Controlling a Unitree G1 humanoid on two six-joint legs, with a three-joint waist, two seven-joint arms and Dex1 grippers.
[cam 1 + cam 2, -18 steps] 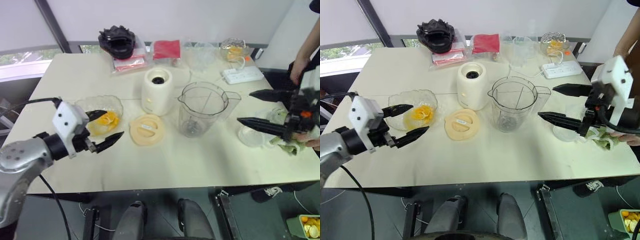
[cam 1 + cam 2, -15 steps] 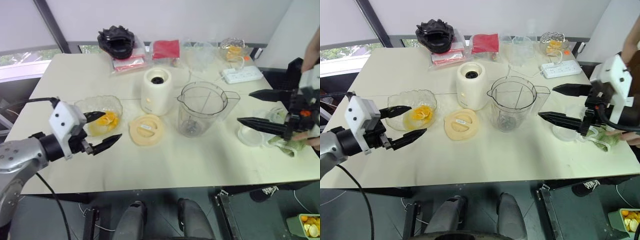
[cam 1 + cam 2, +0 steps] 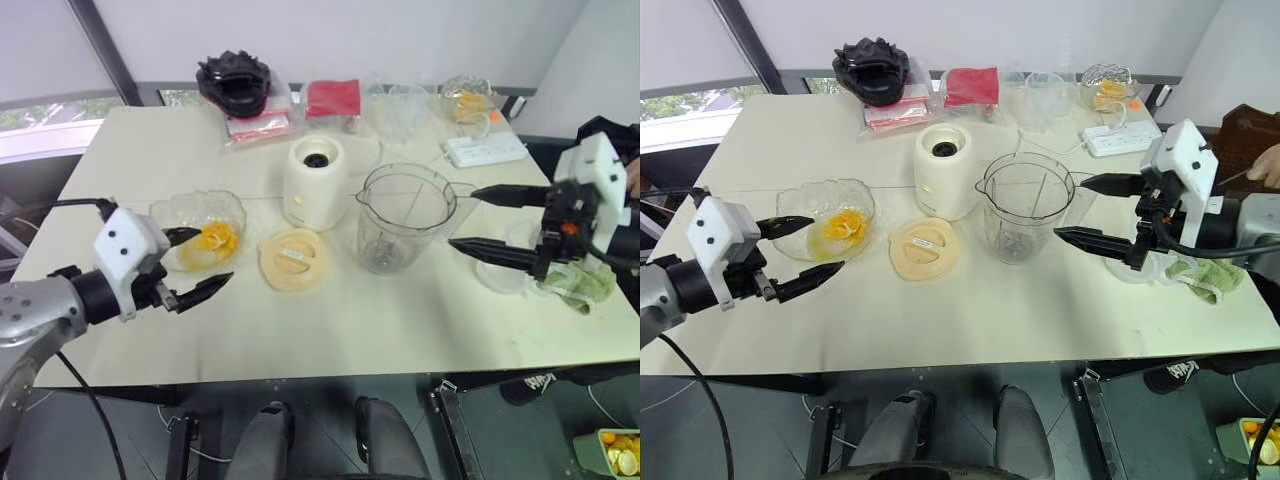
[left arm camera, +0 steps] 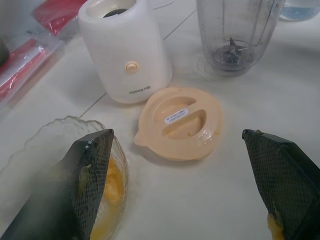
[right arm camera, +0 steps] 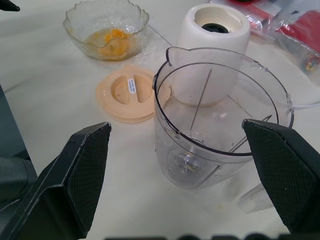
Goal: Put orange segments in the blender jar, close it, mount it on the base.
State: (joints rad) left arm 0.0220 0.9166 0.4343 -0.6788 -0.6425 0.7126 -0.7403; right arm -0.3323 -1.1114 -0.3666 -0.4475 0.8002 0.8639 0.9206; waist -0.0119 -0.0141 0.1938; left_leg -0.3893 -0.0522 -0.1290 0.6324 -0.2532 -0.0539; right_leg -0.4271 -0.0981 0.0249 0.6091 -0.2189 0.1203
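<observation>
The left tool [image 3: 800,255] reaches in from the lower left of the head view, tilted slightly down toward the frame's centre, its two black fingers spread wide and holding nothing. Its upper finger sits over the left rim of the glass bowl [image 3: 830,195], where the orange segments [image 3: 845,223] lie in a heap. The right tool [image 3: 1080,210] comes in from the right edge at mid height, also angled a little downward and toward the centre, fingers parted wide and empty, their tips just beside the blender jar [image 3: 1025,205].

The blender jar stands upright near the middle of the frame, long axis vertical, mouth up, pour spout toward the left of the frame and handle toward the right. The base [image 3: 943,170] stands upright just left of it, dark socket facing up. The pale-yellow lid [image 3: 923,248] lies flat in front of the base.

The worktop [image 3: 970,310] is pale cream. Along its far edge, at the top of the frame, sit a black object [image 3: 872,68], a red packet [image 3: 970,86] and a white power strip [image 3: 1120,138].
</observation>
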